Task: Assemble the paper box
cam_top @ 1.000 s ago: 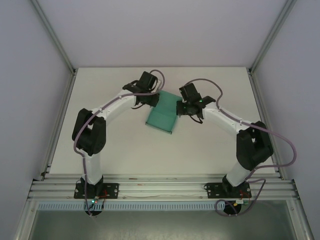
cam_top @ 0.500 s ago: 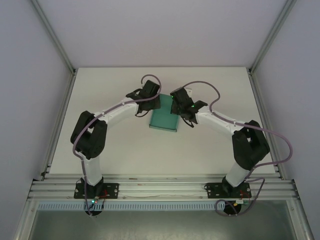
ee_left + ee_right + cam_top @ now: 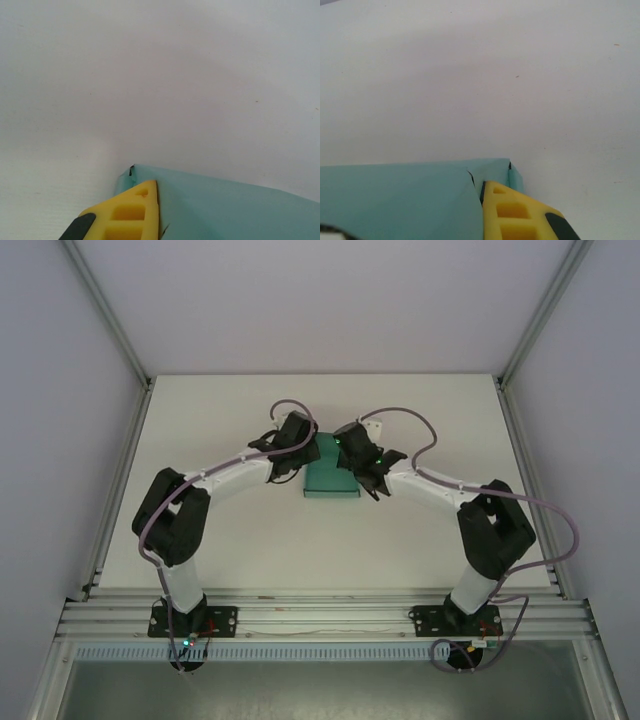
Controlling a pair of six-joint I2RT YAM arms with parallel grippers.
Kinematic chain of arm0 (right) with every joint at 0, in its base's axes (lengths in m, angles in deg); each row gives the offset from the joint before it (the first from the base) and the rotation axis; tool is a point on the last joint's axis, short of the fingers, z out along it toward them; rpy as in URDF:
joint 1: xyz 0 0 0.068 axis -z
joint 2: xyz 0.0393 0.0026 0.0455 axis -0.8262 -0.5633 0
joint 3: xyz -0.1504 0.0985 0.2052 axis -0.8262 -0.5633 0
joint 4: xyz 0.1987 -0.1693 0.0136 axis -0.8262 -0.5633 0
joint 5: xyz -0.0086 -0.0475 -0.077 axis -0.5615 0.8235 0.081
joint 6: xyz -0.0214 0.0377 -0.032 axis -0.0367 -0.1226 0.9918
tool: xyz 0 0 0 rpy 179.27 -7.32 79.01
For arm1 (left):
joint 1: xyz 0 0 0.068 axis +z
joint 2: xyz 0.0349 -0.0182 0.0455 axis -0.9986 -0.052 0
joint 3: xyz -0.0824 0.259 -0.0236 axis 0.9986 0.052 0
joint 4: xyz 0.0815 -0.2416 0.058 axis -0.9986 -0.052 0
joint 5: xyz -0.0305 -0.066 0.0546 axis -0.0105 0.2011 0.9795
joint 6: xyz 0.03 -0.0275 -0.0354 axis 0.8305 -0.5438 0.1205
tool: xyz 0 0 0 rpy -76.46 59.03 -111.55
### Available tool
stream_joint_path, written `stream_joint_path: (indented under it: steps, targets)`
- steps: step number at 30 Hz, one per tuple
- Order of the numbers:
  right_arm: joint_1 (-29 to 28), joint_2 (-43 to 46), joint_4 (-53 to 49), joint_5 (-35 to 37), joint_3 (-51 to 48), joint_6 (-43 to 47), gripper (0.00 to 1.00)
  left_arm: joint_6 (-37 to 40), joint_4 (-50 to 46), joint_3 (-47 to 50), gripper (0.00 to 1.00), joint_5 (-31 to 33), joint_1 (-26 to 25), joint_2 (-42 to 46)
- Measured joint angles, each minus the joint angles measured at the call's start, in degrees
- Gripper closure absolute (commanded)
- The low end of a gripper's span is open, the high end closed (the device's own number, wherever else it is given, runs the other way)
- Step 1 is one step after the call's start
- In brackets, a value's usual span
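The teal-green paper box (image 3: 330,483) lies on the white table between my two arms, its sides folded up. My left gripper (image 3: 303,452) is at its far-left corner and my right gripper (image 3: 350,452) at its far-right corner. In the left wrist view a yellow finger (image 3: 131,212) presses on the outside of a teal wall (image 3: 225,210), with the other finger hidden behind the card. In the right wrist view a yellow finger (image 3: 512,212) lies against the teal wall (image 3: 395,200) the same way. Both grippers are shut on the thin card.
The white table (image 3: 250,530) is fenced by aluminium rails at the left (image 3: 120,490) and right (image 3: 530,480). The arm bases stand on the near rail (image 3: 320,615).
Both grippers have turned. The box has turned square to the table and looks narrower. My left gripper has closed onto its left corner.
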Motion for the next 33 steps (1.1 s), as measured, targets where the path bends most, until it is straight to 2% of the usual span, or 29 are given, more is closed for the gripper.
stream_joint_path:
  steps: [4, 11, 15, 18, 25, 33]
  targets:
    - [-0.5, 0.4, 3.2, -0.1, -4.8, 0.0, 1.0, -0.8, 0.2, 2.6, 0.93, 1.0, -1.7, 0.0]
    - [-2.2, 4.3, 9.5, 1.5, -13.1, 0.7, 1.0, -0.8, 2.2, 8.0, 0.93, 6.6, -6.3, 3.0]
    - [-3.7, 6.2, 12.6, 3.0, -16.6, 1.1, 1.0, -0.9, 2.8, 10.8, 0.85, 7.2, -7.6, 5.2]
    - [-4.7, 7.1, 14.3, 5.0, -18.5, 1.6, 1.0, -0.9, 2.5, 11.7, 0.77, 6.6, -8.3, 6.3]
    - [-7.0, 9.4, 16.8, 7.7, -22.1, 3.1, 1.0, 0.3, 1.2, 11.8, 0.49, 4.3, -8.6, 9.6]
    - [-8.2, 9.6, 22.4, 10.5, -25.5, 4.6, 1.0, 1.0, -3.1, 13.0, 0.06, 5.1, -8.6, 18.0]
